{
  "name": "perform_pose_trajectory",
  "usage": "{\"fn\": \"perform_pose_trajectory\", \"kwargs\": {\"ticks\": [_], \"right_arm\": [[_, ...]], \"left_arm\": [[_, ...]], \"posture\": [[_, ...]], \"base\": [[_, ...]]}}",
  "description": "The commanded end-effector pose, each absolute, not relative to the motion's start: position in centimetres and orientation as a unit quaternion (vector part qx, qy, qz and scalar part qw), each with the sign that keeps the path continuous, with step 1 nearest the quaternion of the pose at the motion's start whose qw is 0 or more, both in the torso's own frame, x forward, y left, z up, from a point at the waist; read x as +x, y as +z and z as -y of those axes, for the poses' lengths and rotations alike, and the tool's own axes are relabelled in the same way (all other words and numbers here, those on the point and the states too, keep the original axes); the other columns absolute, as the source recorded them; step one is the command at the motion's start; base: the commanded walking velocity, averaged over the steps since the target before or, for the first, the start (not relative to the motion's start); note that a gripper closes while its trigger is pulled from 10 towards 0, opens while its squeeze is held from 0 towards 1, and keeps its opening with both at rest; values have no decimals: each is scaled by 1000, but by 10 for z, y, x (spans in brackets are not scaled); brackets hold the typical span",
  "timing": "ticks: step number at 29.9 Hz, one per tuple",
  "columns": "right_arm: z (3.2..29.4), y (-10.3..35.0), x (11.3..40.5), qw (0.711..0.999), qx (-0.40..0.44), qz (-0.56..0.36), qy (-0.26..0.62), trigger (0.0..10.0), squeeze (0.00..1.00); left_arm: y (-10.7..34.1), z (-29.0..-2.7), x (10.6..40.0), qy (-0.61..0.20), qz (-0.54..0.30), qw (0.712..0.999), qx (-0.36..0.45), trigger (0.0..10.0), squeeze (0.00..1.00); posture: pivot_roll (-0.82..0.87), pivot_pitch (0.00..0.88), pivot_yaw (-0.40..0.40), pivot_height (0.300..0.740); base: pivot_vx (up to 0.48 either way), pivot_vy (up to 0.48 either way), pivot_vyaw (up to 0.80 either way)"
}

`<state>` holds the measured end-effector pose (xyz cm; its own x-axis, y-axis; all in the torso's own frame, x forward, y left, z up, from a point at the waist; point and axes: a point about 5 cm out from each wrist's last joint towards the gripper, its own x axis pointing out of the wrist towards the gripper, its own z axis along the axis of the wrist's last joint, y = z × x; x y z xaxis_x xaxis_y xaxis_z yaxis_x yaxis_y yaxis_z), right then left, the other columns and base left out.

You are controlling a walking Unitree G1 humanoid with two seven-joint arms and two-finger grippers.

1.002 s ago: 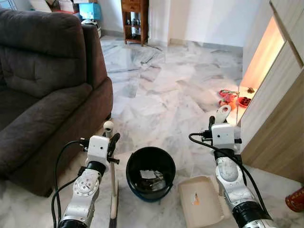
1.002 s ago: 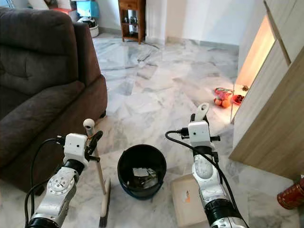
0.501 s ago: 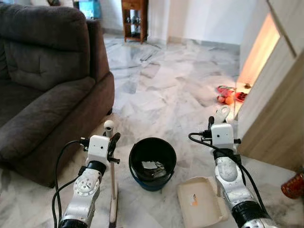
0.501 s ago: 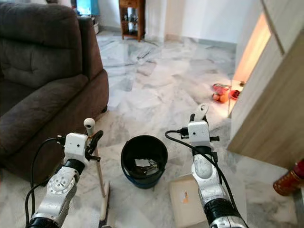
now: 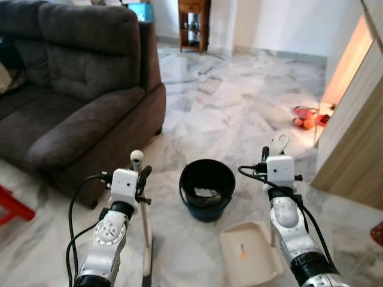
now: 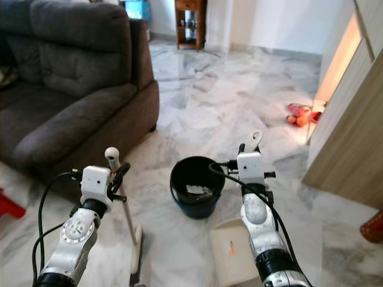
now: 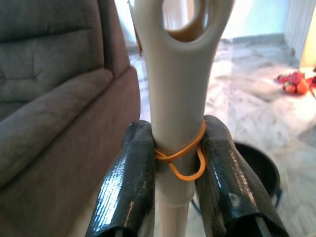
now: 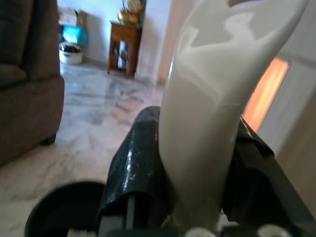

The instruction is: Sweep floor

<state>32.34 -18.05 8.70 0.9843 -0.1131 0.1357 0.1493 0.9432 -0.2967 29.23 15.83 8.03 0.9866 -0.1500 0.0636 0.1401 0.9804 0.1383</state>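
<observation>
My left gripper (image 5: 142, 179) is shut on the cream broom handle (image 7: 178, 123), which carries an orange rubber band. The broom (image 5: 145, 233) stands upright with its brush head on the marble floor (image 5: 227, 101). My right gripper (image 5: 267, 156) is shut on the white dustpan handle (image 8: 212, 113). The cream dustpan (image 5: 248, 254) rests on the floor at my right. A black bucket (image 5: 207, 189) with scraps of litter inside stands between the two arms, just ahead of them.
A dark brown sofa (image 5: 78, 89) runs along the left. A wooden cabinet wall (image 5: 359, 137) lines the right. Red and orange toys (image 5: 306, 116) lie by the cabinet. A red stool leg (image 5: 12, 206) shows at far left, a wooden shelf (image 5: 194, 24) at the back.
The camera has swung left and pulled back: more sofa and a red stool leg came into view, and the bucket shifted right and farther off. Both grippers keep their holds.
</observation>
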Motion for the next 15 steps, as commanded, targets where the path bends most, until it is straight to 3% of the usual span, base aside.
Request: {"fn": "perform_pose_trajectory", "kwargs": {"ticks": [1, 6, 12, 15], "right_arm": [[179, 92, 326, 984, -148, 72, -66, 10000, 0], [180, 90, 325, 985, -142, 67, -68, 10000, 0], [179, 87, 324, 988, -124, 59, -68, 10000, 0], [179, 86, 324, 988, -123, 57, -69, 10000, 0]], "left_arm": [[92, -159, 296, -76, 61, 992, 76, 10000, 0], [92, -158, 296, -78, 61, 992, 77, 10000, 0], [91, -157, 295, -79, 61, 992, 80, 10000, 0], [91, -157, 295, -80, 61, 992, 79, 10000, 0]], "posture": [[109, 0, 20, 740], [108, 0, 21, 740], [106, 0, 21, 740], [106, 0, 21, 740]], "base": [[-277, 0, 0], [-277, 0, 0], [0, 0, 0], [0, 0, -690]]}}
